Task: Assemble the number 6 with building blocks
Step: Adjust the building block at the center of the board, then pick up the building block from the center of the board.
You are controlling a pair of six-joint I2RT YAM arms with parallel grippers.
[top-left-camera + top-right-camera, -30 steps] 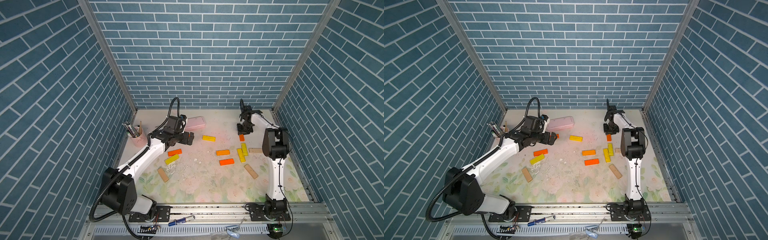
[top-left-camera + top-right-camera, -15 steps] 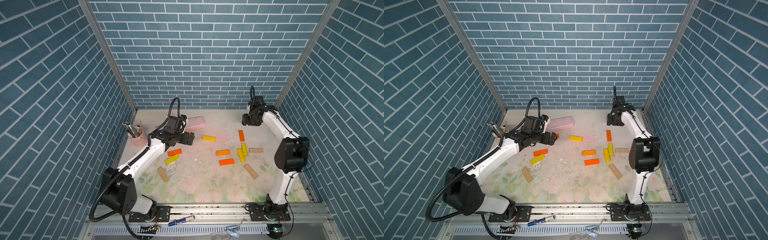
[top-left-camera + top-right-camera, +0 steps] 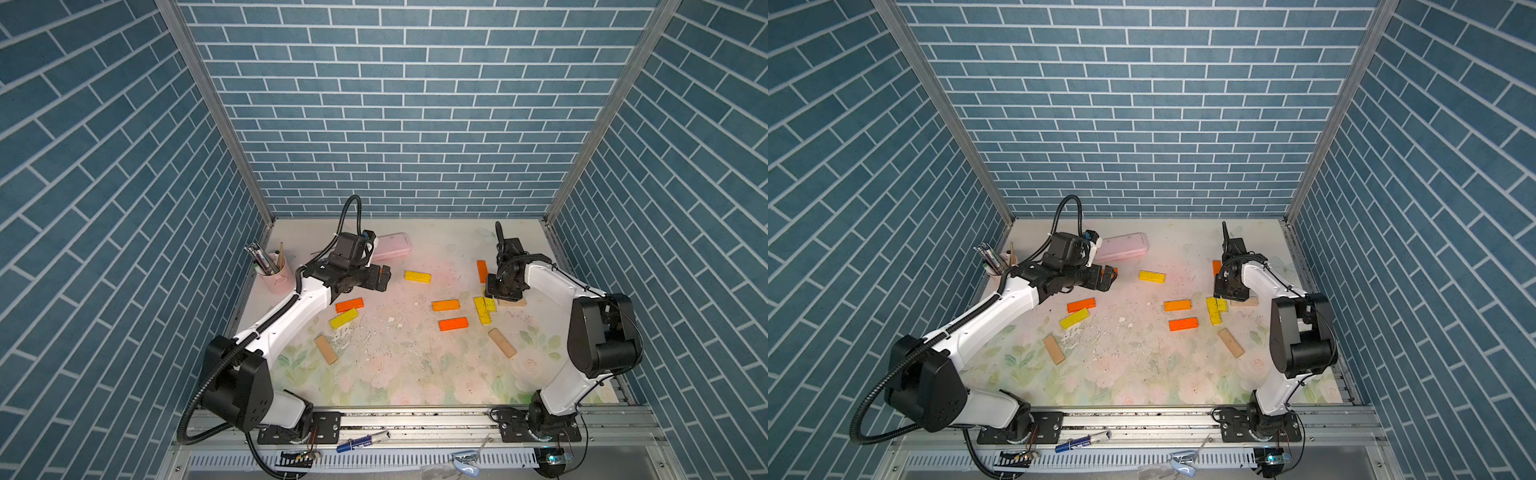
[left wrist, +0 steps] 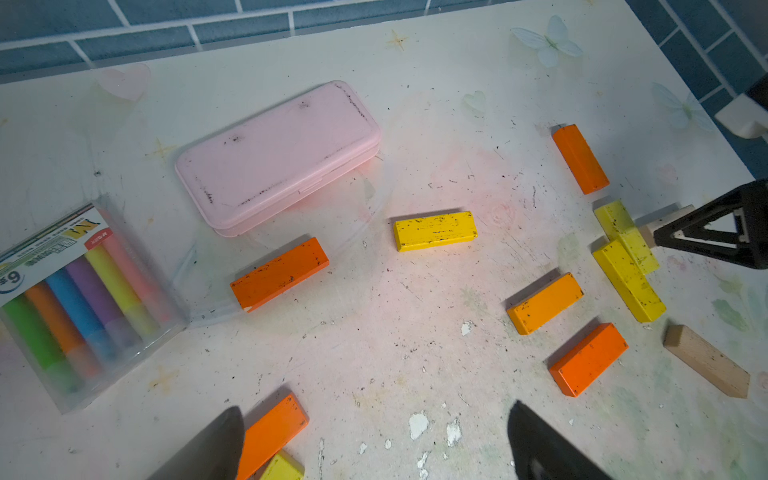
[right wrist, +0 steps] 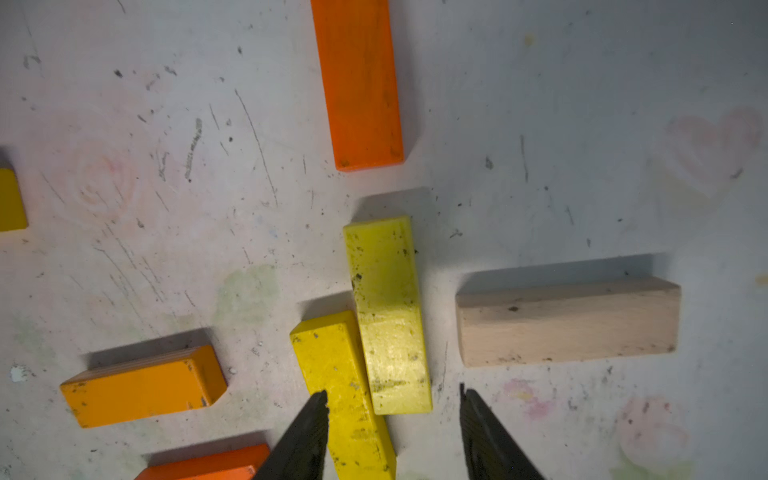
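I count twelve building blocks [image 3: 453, 324], flat wooden bars lying loose and scattered; on the right two yellow bars [image 5: 386, 316] touch along their sides, an orange bar [image 3: 482, 271] on their far side, a tan bar [image 5: 567, 322] just to their right; on the left an orange one [image 3: 349, 305], a yellow one [image 3: 343, 318] and a tan one [image 3: 325, 350] lie close together.

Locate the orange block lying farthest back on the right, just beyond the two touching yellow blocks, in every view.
In a top view: orange block, right of centre, left of the black wrist.
In a top view: same place, partly hidden by that wrist.
Left wrist: upper right of the frame.
Right wrist: top centre, cut by the frame edge.
Shared landmark: the touching yellow blocks just off its near end.
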